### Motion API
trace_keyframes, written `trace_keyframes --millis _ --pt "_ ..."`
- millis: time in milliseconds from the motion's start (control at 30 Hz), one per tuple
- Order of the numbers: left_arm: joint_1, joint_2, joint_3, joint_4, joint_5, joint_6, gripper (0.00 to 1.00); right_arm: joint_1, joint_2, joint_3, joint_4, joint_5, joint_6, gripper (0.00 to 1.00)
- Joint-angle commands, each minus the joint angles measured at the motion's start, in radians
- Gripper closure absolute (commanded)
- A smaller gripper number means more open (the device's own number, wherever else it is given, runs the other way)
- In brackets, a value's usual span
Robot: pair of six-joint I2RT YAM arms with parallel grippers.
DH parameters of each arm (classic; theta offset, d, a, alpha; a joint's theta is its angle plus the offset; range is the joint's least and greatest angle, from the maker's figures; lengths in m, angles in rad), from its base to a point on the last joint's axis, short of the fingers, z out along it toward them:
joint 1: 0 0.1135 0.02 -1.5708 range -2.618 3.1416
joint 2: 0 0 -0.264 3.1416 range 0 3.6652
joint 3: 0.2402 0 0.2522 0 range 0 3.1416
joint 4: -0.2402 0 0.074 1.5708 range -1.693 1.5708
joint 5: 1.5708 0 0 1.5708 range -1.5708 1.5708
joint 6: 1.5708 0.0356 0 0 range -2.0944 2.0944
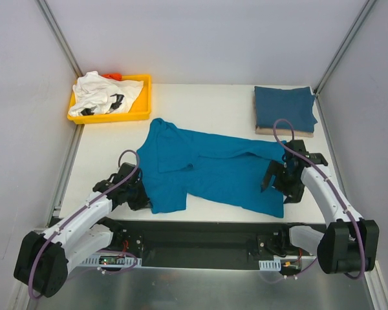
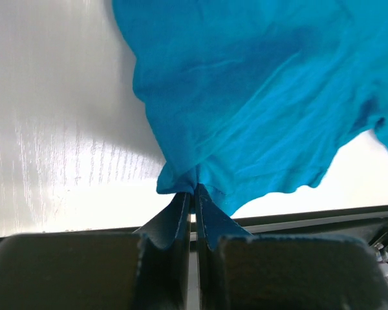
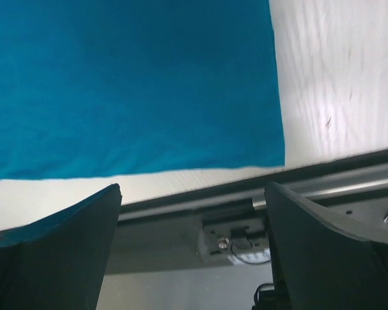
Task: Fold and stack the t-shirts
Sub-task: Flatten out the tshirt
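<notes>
A teal-blue t-shirt [image 1: 207, 171] lies spread across the middle of the table. My left gripper [image 1: 142, 197] is shut on its near-left corner; in the left wrist view the cloth [image 2: 258, 97] bunches into the closed fingertips of that gripper [image 2: 194, 190]. My right gripper [image 1: 278, 184] stands open at the shirt's near-right hem. In the right wrist view this gripper [image 3: 194, 194] holds nothing, and the teal cloth [image 3: 129, 84] lies flat beyond it. A darker blue t-shirt [image 1: 284, 108] sits folded at the back right. A white t-shirt with black marks [image 1: 103, 95] is crumpled in the tray.
A yellow tray [image 1: 110, 117] stands at the back left, with a small orange-red thing [image 1: 114, 76] in its far side. A beige board [image 1: 271, 132] lies under the folded shirt. A black rail [image 1: 200, 232] runs along the table's near edge. Grey walls close in on both sides.
</notes>
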Motion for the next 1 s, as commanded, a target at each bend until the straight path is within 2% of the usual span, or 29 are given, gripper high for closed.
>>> trace_keyframes --millis 0,333,533,633,667,767,967 --pt "0.005 -0.049 -0.004 0.033 -0.049 -0.016 1.0 -0.006 -0.016 -0.065 -0.088 -0.064 0.116 0.03" --pt "0.005 -0.031 -0.018 0.053 -0.037 -0.019 1.0 -0.006 0.02 -0.215 0.057 -0.088 0.274 0.01" --pt "0.005 -0.034 -0.015 0.051 -0.034 -0.026 1.0 -0.006 0.053 -0.203 0.059 0.024 0.285 0.16" --pt "0.005 -0.033 -0.012 0.053 -0.028 -0.03 1.0 -0.006 0.069 -0.214 0.068 0.058 0.284 0.28" --pt "0.005 -0.033 -0.01 0.053 -0.025 -0.03 1.0 -0.006 0.077 -0.222 0.083 0.057 0.279 0.37" --pt "0.005 -0.031 -0.012 0.051 -0.016 -0.026 1.0 -0.006 0.097 -0.214 0.086 0.081 0.276 0.46" --pt "0.003 -0.031 -0.01 0.051 -0.016 -0.026 1.0 -0.004 0.132 -0.202 0.106 0.101 0.267 0.53"
